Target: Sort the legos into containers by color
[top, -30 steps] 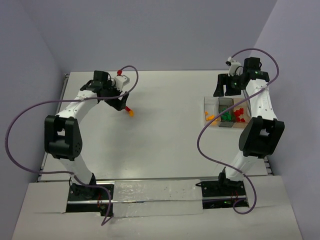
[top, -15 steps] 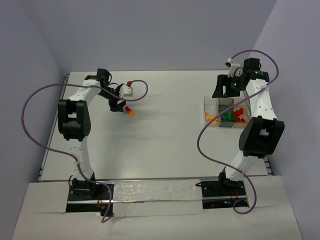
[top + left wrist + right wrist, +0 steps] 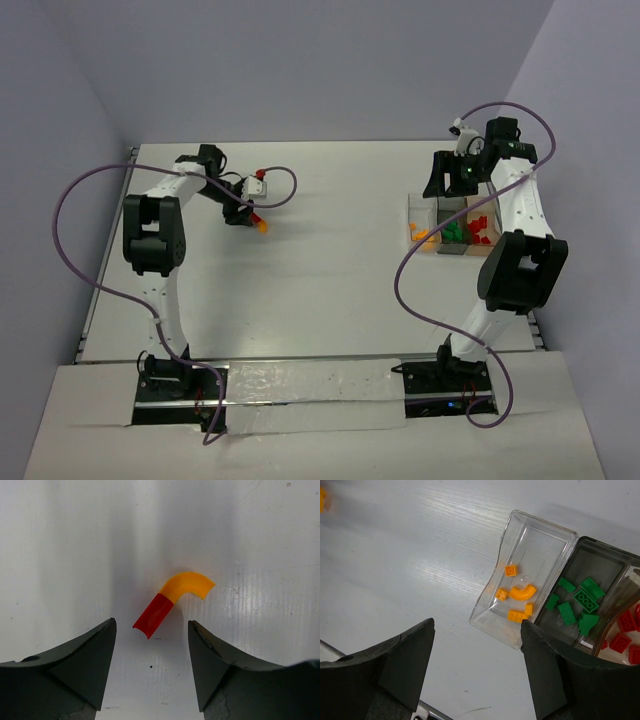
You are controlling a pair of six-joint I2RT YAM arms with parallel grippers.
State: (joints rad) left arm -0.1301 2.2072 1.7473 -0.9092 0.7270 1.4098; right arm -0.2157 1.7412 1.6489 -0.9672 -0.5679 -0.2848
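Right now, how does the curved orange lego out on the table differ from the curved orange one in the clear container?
The loose curved lego lies on bare tabletop; the binned curved lego lies inside the clear end bin. The loose one meets a red piece end to end; the binned one has only orange bricks around it. Both are orange quarter-bends.

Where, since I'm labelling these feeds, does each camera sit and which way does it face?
Top external: high behind the bases, looking down at the table; both arms show, with left gripper and right gripper.
Left wrist: on that wrist, looking down at red and orange legos; own fingers at the bottom.
Right wrist: on that wrist, looking down at the containers; own fingers at the bottom.
Shared: top and right wrist both show the containers.
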